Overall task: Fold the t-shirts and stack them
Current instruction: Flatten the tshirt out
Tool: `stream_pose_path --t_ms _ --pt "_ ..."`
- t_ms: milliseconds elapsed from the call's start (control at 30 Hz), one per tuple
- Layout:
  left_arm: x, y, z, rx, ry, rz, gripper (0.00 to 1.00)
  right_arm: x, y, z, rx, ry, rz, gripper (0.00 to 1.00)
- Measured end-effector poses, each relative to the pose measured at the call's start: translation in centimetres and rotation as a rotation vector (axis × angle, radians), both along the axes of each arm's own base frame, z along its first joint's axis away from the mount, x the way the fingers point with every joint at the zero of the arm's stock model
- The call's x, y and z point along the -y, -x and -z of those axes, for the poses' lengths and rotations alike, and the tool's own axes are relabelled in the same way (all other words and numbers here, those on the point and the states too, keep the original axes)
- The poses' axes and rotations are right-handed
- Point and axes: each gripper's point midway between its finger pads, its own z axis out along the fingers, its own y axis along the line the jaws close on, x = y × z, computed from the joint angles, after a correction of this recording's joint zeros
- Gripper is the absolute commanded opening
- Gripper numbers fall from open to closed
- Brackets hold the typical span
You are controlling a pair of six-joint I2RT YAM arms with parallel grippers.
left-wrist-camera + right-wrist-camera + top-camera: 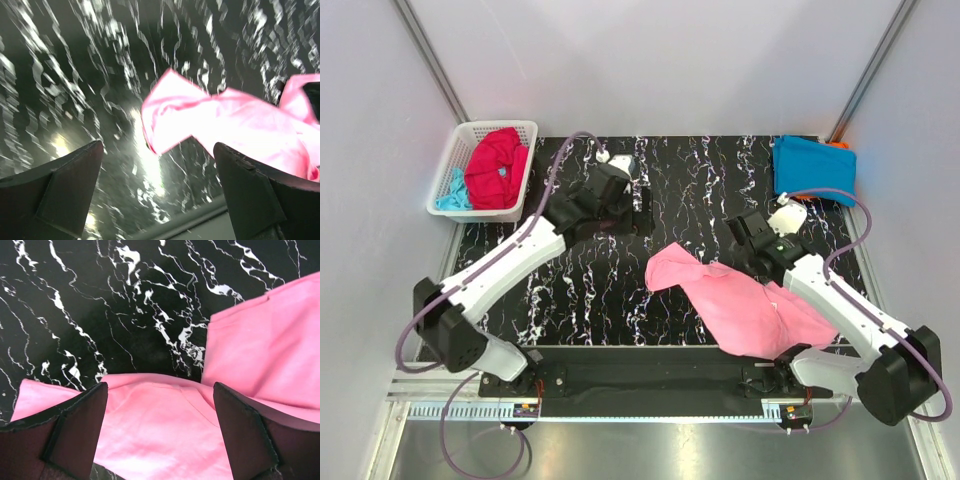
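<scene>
beneath right arm (842,302), half-hidden pink t-shirt (735,305)

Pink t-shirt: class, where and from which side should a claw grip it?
Probably the loose corner at the left end of the pink t-shirt, taken from the left by the left claw: it juts onto bare table; the rest lies bunched beneath the right arm.

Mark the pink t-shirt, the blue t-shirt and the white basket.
light pink cloth t-shirt (745,305): top external view, its middle.
bright blue folded t-shirt (813,170): top external view, centre of fold.
white plastic lattice basket (500,124): top external view, far rim.
</scene>
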Motion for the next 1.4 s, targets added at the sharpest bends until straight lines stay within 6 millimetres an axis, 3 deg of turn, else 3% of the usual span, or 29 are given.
stream_pose_path --t_ms 133,200,233,333,433,567,700,833,967,1300,1367,1400 --pt "1.1 1.3 5.6 -0.175 0.025 -0.004 0.98 0.3 0.7 0.6 -0.024 -0.01 0.006 0.93" --pt "1.2 2.9 8.8 -0.272 0.043 -0.01 0.91 0.4 0.9 0.9 -0.035 -0.009 0.006 0.93" --pt "1.3 3.6 9.9 -0.31 0.058 -0.009 0.83 0.4 1.0 1.0 -0.038 -0.007 0.007 0.93" --pt "1.3 6.3 13.8 -0.435 0.094 -0.03 0.75 0.5 1.1 1.0 -0.041 -0.006 0.007 0.94" --pt "1.0 8.6 16.2 -0.517 0.088 -0.043 0.7 0.5 1.1 0.9 -0.038 -0.008 0.009 0.94" --pt "1.9 9.7 16.6 -0.54 0.113 -0.026 0.65 0.7 1.3 1.2 -0.042 -0.007 0.011 0.94" --pt "3.2 9.1 16.8 -0.534 0.155 -0.011 0.61 0.6 1.4 1.3 -0.047 -0.011 0.009 0.94" --pt "3.8 8.5 18.6 -0.556 0.134 -0.021 0.58 0.4 1.4 1.4 -0.051 -0.018 0.004 0.94" --pt "3.9 7.8 19.9 -0.559 0.097 -0.041 0.54 0.4 1.4 1.4 -0.052 -0.019 0.003 0.94" --pt "3.4 5.6 21.1 -0.488 0.036 -0.094 0.45 0.4 1.4 1.3 -0.05 -0.019 0.002 0.95" --pt "3.3 5.4 21.3 -0.482 0.025 -0.099 0.4 0.4 1.4 1.3 -0.05 -0.018 0.001 0.95" --pt "3.3 5.3 21.3 -0.477 0.023 -0.1 0.33 0.4 1.4 1.3 -0.05 -0.018 0.001 0.95"
